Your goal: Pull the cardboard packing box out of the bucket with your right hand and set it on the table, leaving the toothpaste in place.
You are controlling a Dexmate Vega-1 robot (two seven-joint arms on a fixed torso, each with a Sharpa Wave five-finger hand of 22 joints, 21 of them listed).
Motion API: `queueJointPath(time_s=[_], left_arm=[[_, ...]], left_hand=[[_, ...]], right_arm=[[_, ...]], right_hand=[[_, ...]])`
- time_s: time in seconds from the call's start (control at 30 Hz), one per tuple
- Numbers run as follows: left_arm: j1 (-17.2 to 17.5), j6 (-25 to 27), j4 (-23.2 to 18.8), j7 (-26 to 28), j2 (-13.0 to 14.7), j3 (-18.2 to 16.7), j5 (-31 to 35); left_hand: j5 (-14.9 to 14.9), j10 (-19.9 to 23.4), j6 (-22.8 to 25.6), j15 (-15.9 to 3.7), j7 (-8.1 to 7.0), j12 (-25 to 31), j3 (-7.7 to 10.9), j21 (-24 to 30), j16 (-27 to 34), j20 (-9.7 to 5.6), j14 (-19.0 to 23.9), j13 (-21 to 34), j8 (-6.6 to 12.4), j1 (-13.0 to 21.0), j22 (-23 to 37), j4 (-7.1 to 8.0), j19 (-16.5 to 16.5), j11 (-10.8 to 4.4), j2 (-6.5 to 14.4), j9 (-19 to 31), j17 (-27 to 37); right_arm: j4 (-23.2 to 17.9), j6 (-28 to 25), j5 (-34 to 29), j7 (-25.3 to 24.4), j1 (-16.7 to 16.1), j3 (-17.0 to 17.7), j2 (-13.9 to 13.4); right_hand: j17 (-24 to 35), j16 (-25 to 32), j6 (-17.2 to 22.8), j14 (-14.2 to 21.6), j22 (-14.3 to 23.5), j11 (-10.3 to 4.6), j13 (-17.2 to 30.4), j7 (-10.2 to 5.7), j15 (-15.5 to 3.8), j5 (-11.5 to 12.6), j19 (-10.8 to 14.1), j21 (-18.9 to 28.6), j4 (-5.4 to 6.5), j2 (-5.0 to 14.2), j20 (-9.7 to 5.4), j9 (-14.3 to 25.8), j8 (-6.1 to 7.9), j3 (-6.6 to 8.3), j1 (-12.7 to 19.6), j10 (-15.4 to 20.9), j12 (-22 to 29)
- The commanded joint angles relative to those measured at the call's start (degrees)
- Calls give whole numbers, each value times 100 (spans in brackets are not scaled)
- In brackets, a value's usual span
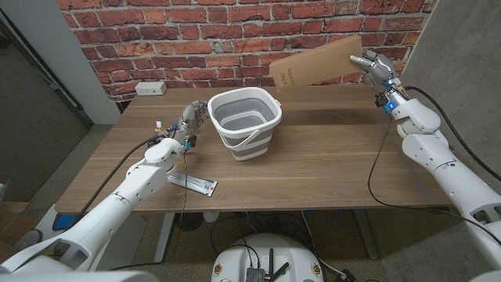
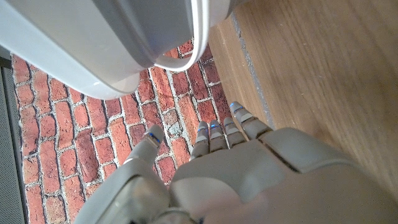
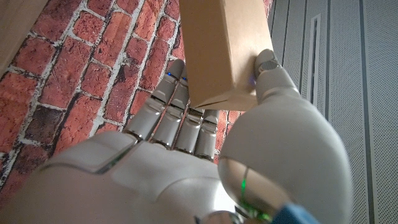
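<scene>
Toothpaste [image 1: 192,184] lies nearest on the wooden table [image 1: 329,164], by the left hand [image 1: 188,121], which rests open and holds nothing. Mid-table stands the bucket [image 1: 244,121]. Far right, before a brick wall [image 1: 235,31], the right hand [image 1: 371,66] grips the raised cardboard box [image 1: 317,63].

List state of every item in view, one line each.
cardboard box: out of the bucket, held in the air, tilted
right hand: grips the box's end
bucket: upright on the table, looks empty
left hand: holds nothing, beside the bucket
toothpaste: lying flat on the table near the left arm
</scene>
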Motion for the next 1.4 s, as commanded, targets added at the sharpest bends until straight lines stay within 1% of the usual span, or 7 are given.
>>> queueJointPath(time_s=[0.03,0.27,0.6,0.87,1.1,1.17,1.4], left_arm=[[-92,53,25,-56,-3,38,25],[-87,77,24,-45,-19,50,15],[-62,122,-20,-12,-15,61,12],[6,158,-141,85,11,44,27],[73,159,-211,120,31,16,7],[95,140,-231,136,29,10,10],[125,178,-314,182,71,0,33]], left_hand=[[-7,7,53,19,1,-6,34,0,-4,-184,-3,22,11,-38,25,-4,47,16,328,23,14],[-7,3,59,20,7,-8,37,0,-3,-185,0,22,13,-37,25,-5,46,30,328,23,14],[-7,0,59,16,6,-9,41,1,-2,-189,3,22,14,-37,25,-6,49,14,329,23,14],[-7,1,54,17,7,-8,44,1,-3,-185,1,22,12,-37,25,-6,49,17,329,23,14],[-7,-1,57,22,3,-9,46,0,-4,-187,-3,22,13,-38,25,-6,49,21,328,23,14],[-8,0,54,20,7,-8,47,0,-3,-187,0,22,12,-38,25,-6,49,24,327,23,14],[-8,2,56,21,7,-7,49,-1,-4,-191,-2,22,13,-38,25,-7,46,29,326,23,14]], right_arm=[[119,47,-90,-112,-113,72,-109],[293,163,-179,-177,-153,52,-77],[414,172,-391,-265,-168,-30,-186],[684,244,-451,-291,-147,-82,-138],[767,231,-534,-370,-136,-139,-141],[849,321,-555,-404,-128,-145,-83],[794,294,-697,-568,-156,-209,-118]], right_hand=[[32,-35,764,59,25,-462,26,-577,-781,49,24,18,18,816,-749,63,35,39,755,498,11],[36,-53,775,53,27,-460,34,-577,-785,56,16,18,18,815,-752,64,27,34,761,490,3],[41,-79,782,44,28,-464,46,-584,-780,66,-14,10,25,818,-761,66,10,25,761,482,-6],[46,-92,786,41,30,-455,49,-581,-778,69,-31,7,31,818,-762,67,0,15,756,490,-10],[54,-102,822,44,32,-455,51,-582,-775,72,-41,7,38,819,-761,69,1,1,747,492,-17],[56,-106,827,45,32,-456,52,-588,-772,73,-42,8,42,823,-761,69,-1,-1,743,501,-17],[64,-112,837,56,34,-453,49,-572,-768,74,-43,12,52,824,-757,69,-10,-16,728,510,-24]])
